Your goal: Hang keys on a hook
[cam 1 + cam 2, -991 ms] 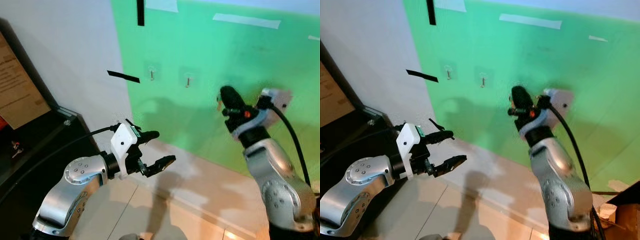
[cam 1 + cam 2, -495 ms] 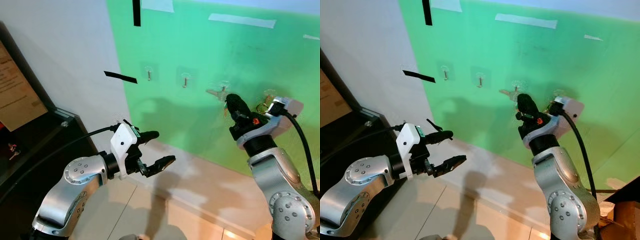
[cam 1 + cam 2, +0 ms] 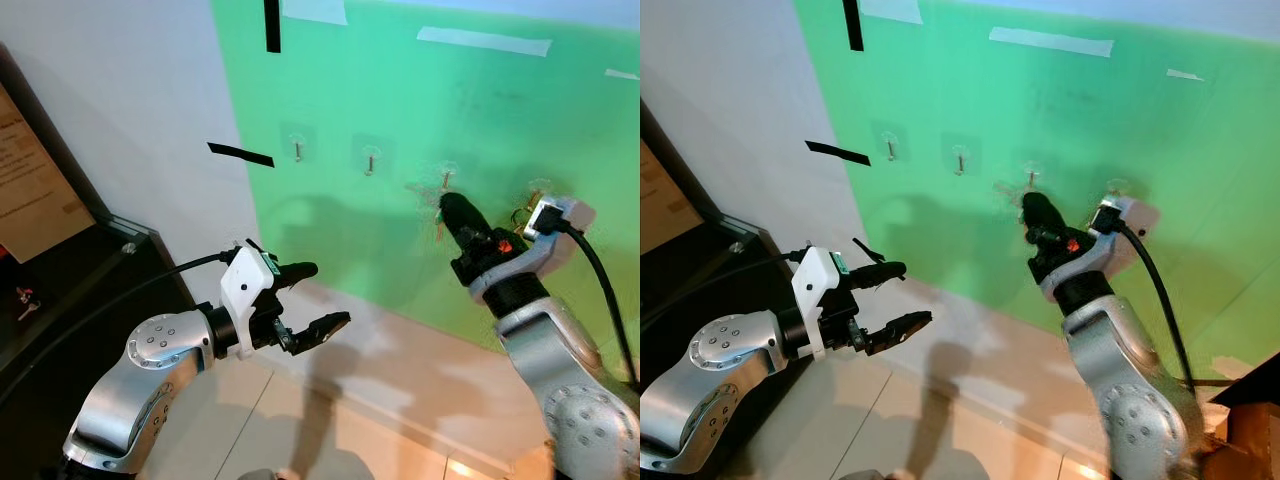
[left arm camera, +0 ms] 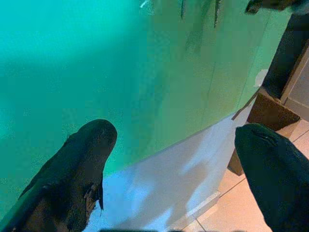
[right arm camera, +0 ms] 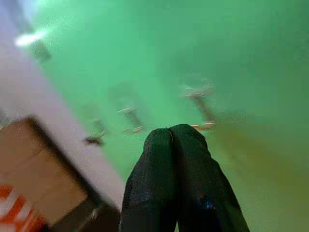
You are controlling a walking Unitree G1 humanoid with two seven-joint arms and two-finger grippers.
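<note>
keys [image 3: 437, 222] mostly hidden behind right gripper [image 3: 450, 208], right wrist view blurred, hooks [image 5: 130, 112] there indistinct

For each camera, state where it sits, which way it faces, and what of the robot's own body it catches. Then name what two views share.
Left eye view: on the head, looking forward and down at the green wall with its hooks; both silver arms show, left pincer open, right pincer raised near the third hook.
Right eye view: same head, same scene.
Left wrist view: along its two spread fingers toward the wall and the floor.
Right wrist view: along its closed fingers toward the blurred hooks.
Shared: both eye views and the right wrist view see the hook row.
</note>
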